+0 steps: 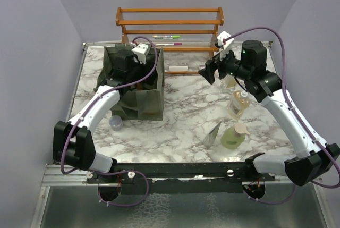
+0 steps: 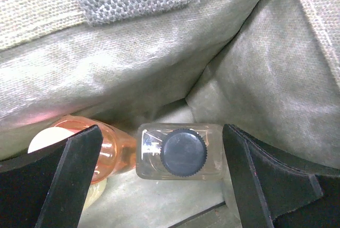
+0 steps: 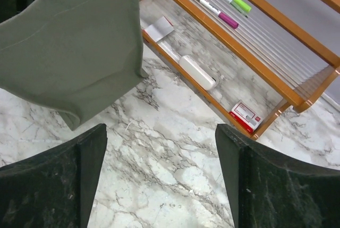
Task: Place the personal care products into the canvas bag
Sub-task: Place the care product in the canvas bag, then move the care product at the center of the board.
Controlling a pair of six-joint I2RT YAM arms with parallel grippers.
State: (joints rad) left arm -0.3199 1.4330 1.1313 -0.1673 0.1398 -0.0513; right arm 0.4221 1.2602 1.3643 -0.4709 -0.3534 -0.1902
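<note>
The olive canvas bag (image 1: 142,103) stands at the left of the table. My left gripper (image 1: 127,67) is down inside it and open. In the left wrist view a clear bottle with a black cap (image 2: 180,151) rests on the bag floor between the open fingers (image 2: 255,180), with an orange bottle (image 2: 109,151) beside it. My right gripper (image 1: 208,72) hovers open and empty over the marble right of the bag (image 3: 79,52). An amber pump bottle (image 1: 238,104), a green pump bottle (image 1: 232,137) and a grey pouch (image 1: 213,134) lie at the right front.
The wooden rack (image 1: 170,23) stands at the back with green and pink marker pens (image 3: 210,6). A white oblong (image 3: 197,72) and a small red and white box (image 3: 245,115) lie under it. A lavender cup (image 1: 116,123) sits in front of the bag.
</note>
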